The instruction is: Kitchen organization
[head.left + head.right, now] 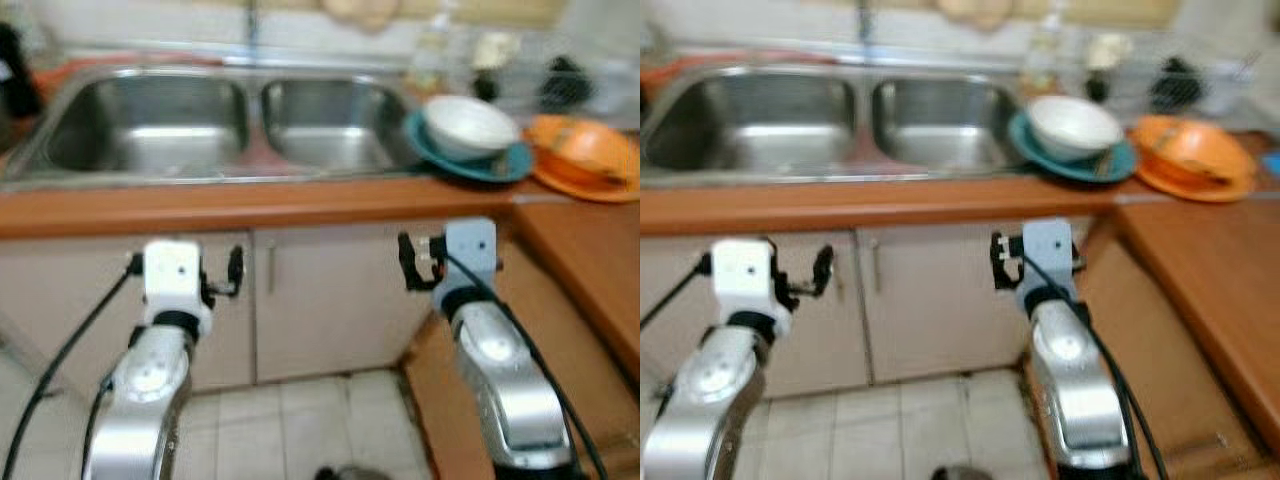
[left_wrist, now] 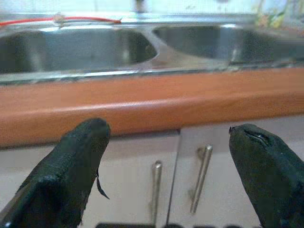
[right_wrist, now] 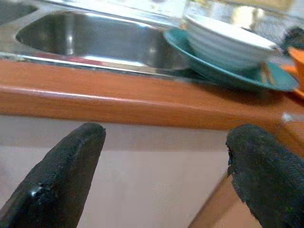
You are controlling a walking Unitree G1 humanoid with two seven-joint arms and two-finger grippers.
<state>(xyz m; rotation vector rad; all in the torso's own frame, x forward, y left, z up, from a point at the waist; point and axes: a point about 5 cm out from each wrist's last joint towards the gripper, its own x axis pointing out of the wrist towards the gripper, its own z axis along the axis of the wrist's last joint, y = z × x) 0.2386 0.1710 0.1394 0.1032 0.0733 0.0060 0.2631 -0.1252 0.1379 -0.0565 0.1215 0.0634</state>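
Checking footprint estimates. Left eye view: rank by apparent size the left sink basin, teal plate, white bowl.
1. left sink basin, clearly largest.
2. teal plate, wider than the bowl resting on it.
3. white bowl, smallest.
The frame is blurred, but the gaps are plain.

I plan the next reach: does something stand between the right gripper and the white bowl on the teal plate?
Only the wooden counter edge. The right gripper, fingers open, sits below it facing the cabinet front; the white bowl rests on the teal plate above. No other object intervenes.
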